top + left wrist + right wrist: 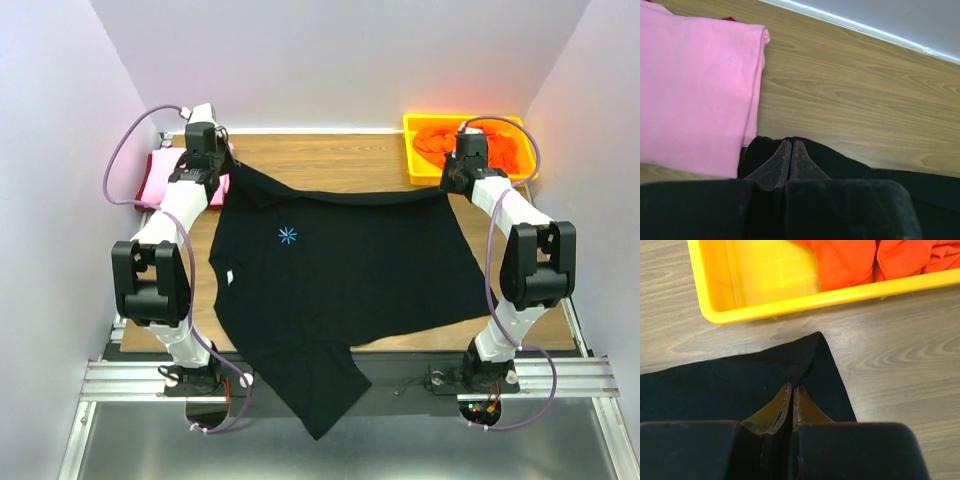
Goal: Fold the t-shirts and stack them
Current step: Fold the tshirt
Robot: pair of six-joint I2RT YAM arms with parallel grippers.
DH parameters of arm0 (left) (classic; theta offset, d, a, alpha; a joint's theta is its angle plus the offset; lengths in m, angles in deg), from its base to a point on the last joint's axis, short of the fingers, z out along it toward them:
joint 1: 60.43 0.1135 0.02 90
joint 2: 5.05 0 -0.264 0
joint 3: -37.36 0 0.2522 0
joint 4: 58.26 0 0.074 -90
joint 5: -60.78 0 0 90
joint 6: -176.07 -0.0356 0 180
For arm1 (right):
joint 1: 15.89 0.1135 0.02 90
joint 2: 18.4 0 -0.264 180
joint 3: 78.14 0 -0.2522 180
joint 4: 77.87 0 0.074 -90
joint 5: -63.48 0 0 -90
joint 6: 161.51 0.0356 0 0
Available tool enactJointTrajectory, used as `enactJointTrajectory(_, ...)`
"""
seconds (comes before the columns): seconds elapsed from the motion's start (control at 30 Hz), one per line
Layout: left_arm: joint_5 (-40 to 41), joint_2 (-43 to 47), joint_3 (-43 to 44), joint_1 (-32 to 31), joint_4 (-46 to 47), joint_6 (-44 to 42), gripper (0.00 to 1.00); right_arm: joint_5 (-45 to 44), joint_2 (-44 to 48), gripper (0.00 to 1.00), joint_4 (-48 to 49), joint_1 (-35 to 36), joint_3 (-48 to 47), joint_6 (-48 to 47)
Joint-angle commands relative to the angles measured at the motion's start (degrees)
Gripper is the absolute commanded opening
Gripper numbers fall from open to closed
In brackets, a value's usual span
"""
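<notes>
The left gripper (791, 146) and right gripper (791, 388) each clench the far edge of the black t-shirt (340, 270); that edge runs left to right between them; the cloth spreads toward the bases; the pink t-shirt (695, 90) lies just beside the left gripper.

Matt black cloth t-shirt (340, 270) on smooth wood-grain table (340, 155) — glossy yellow plastic tray (760, 287).

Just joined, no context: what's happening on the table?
Both arms are handling the black t-shirt: the left claw and right claw are each shut on its far edge, stretching it across the table. It is spread out, not yet folded, one end hanging off the near edge. A folded pink t-shirt lies far left; orange t-shirts sit in the yellow tray far right.
</notes>
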Motion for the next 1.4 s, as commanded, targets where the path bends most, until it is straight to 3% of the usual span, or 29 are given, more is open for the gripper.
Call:
enactJointTrajectory(0.0,-1.2,5.7,-1.2,0.6,1.4,5.3,0.00,0.3,0.8,0.01,3.7,-1.6,-2.6,-1.0)
enactJointTrajectory(0.3,-3.4,24.3,-17.6,0.4,-0.2,17.5,0.00,-0.2,1.8,0.01,3.7,-4.0,-4.4,-2.9)
enactJointTrajectory(0.8,-6.3,54.1,-40.3,-0.7,-13.3,38.6,0.00,2.4,3.8,0.01,3.5,-4.4,-2.3,-1.2)
enactJointTrajectory(1.1,-8.0,65.8,-50.5,-1.8,-16.8,49.8,0.00,3.3,5.8,0.01,2.9,-4.5,1.7,0.5)
enactJointTrajectory(1.37,-9.0,66.7,-55.3,-1.8,-17.7,51.1,0.00,4.5,5.6,0.01,1.4,-5.8,5.8,7.2)
